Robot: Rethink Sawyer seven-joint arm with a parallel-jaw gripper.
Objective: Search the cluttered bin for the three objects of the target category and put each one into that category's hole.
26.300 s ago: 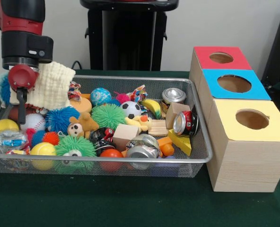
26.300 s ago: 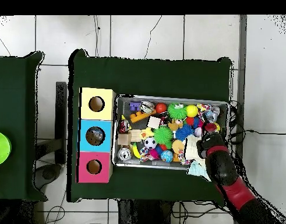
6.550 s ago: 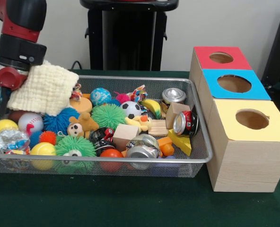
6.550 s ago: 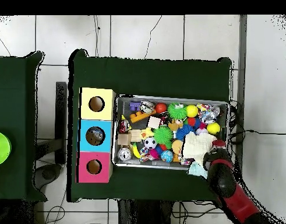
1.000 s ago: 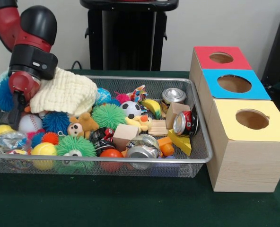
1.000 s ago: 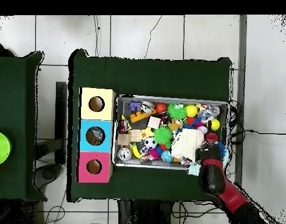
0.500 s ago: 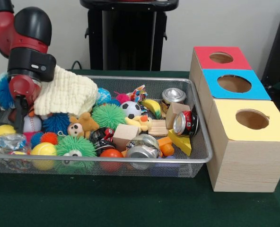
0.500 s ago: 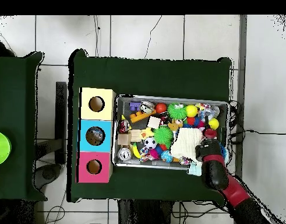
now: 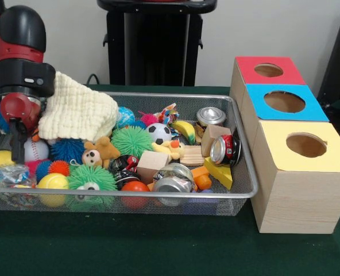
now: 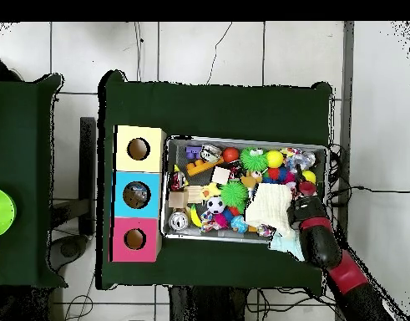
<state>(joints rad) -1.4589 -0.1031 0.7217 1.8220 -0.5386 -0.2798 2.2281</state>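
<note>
Front view: the cluttered bin [image 9: 239,192] is seen on the green desk [image 9: 158,253], filled with spiky balls, cans, wooden blocks and toys. The gripper [image 9: 16,135] is lowered into the bin's left end, beside a baseball [image 9: 35,148]. A cream knitted cloth [image 9: 78,113] is draped against the arm's right side, over the clutter. Whether the fingers are spread or pressed together cannot be told, since only one dark finger is seen hanging below the red wrist. A clear crumpled bottle [image 9: 10,173] is seen at the bin's front left corner, just beside a yellow ball [image 9: 52,181]. Right of the bin, three wooden boxes are lined up; the hole [image 9: 284,102] in the blue top lies between the red-topped box [image 9: 267,70] and the yellow-topped box [image 9: 305,146].

Overhead view: the bin [image 10: 245,240] is seen right of the boxes, with the blue-topped hole [image 10: 136,195] in the middle box. The gripper [image 10: 305,194] is placed over the bin's right end, touching the cloth [image 10: 268,206]. The fingers' state cannot be told here either. A clear bottle [image 10: 296,156] is seen at the bin's upper right corner.
</note>
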